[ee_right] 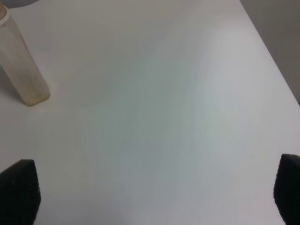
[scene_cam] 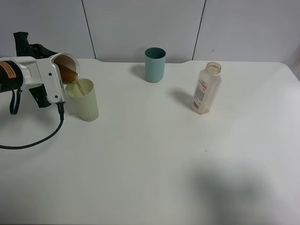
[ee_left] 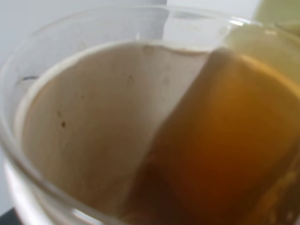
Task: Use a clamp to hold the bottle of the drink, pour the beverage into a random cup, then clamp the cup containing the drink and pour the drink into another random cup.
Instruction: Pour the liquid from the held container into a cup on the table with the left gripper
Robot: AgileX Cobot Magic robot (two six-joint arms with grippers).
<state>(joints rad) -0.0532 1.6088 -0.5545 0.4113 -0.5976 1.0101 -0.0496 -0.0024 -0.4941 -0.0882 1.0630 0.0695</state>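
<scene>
My left gripper (scene_cam: 60,75) is shut on the short clear-rimmed cup (scene_cam: 69,65), tipped on its side over the pale yellow-green tumbler (scene_cam: 86,105). The brown beverage (scene_cam: 80,87) runs from the cup's rim into that tumbler. Up close, the left wrist view shows the cup's inner wall (ee_left: 84,117), the beverage (ee_left: 225,140) pooled toward its lip, and the tumbler (ee_left: 281,18) beyond. The bottle (scene_cam: 206,89) stands upright and capless at the right, also visible as the bottle (ee_right: 21,65) in the right wrist view. My right gripper (ee_right: 154,192) is open over bare table, away from the bottle.
A teal tumbler (scene_cam: 154,64) stands upright at the back centre of the white table (scene_cam: 150,164). The left arm's black cable (scene_cam: 37,138) loops over the table at the left. A soft shadow lies at the front right.
</scene>
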